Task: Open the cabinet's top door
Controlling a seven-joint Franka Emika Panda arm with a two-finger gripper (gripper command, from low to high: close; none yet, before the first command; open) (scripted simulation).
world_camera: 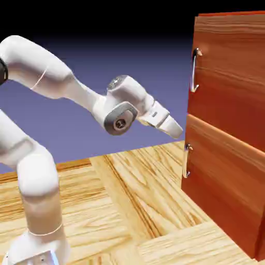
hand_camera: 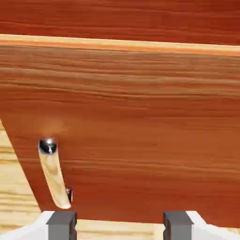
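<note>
The cabinet (world_camera: pixel 260 238) was seen at the exterior view's right, as a tall, straight-edged box of reddish-brown wood, with its long axis upright. The top door (world_camera: pixel 233 72) was set into its upper half, as a flat rectangular panel lying flush with the front and marked by darker grain that ran across it in lengthwise streaks. Its face was turned toward the near left, and its surface was slanted from the far left edge to the near right. The upper handle (world_camera: pixel 194 72), a slim bar of shiny silver metal bent in at both ends, was mounted near the panel's far left edge, with its long axis close to vertical. Beneath, the lower door (world_camera: pixel 222 176) was faced in the same grained wood and was fitted with a similar lower handle (world_camera: pixel 186 163), in whose polished metal pale wood tones were reflected in the hand view. The arm (world_camera: pixel 46 72), smooth, white and rounded, was stretched from the left toward the cabinet. The gripper (hand_camera: pixel 120 225) was tilted downward to the right and was held just left of the cabinet front, below the level of the upper handle. Its dark grey, block-shaped fingertips (hand_camera: pixel 62 226) were spread wide, with nothing gripped between them. Pale wooden flooring (world_camera: pixel 114 207) was laid in broad, streaked planks.
</note>
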